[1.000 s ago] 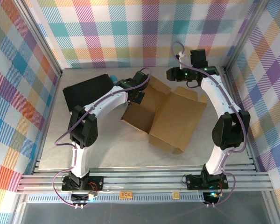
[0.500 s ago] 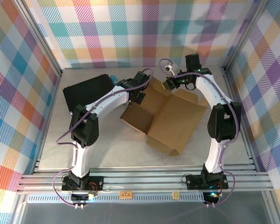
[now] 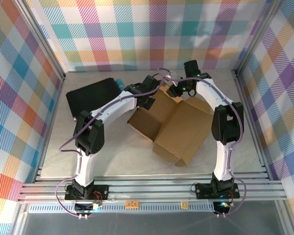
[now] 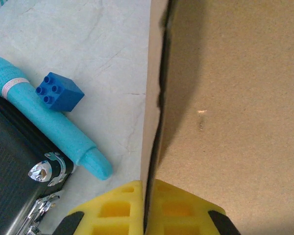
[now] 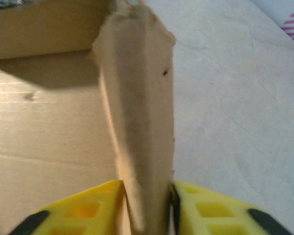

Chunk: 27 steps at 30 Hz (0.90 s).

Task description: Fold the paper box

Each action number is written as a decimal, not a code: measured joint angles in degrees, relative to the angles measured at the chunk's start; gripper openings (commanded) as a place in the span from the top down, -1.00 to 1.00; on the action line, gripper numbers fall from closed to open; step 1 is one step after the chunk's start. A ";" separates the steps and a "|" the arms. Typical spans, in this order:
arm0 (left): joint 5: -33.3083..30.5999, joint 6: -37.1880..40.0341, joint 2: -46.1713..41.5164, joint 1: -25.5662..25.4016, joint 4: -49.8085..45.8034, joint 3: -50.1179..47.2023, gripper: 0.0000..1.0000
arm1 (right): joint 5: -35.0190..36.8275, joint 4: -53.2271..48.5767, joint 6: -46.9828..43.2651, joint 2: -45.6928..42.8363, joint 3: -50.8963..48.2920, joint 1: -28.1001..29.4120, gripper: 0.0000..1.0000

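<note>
The paper box [image 3: 179, 129] lies open mid-tabletop [image 3: 112, 152], its flaps reaching toward the far edge. The left gripper [image 4: 147, 188] is pinched tight on the box's upright left wall, with thin cardboard between its fingers. The right gripper [image 5: 147, 188] is closing around a raised flap at the box's far side, and the flap is not yet gripped. A black case [image 3: 90, 95], a teal marker [image 4: 54, 122] and a blue brick [image 4: 59, 91] lie near the far left corner.

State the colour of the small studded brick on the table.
Blue; the brick shows best in the left wrist view.
</note>
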 measured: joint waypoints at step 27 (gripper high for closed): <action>3.82 -12.46 -2.40 0.70 -0.50 -0.79 -0.33 | 26.05 4.96 -1.92 1.14 -3.34 6.34 1.00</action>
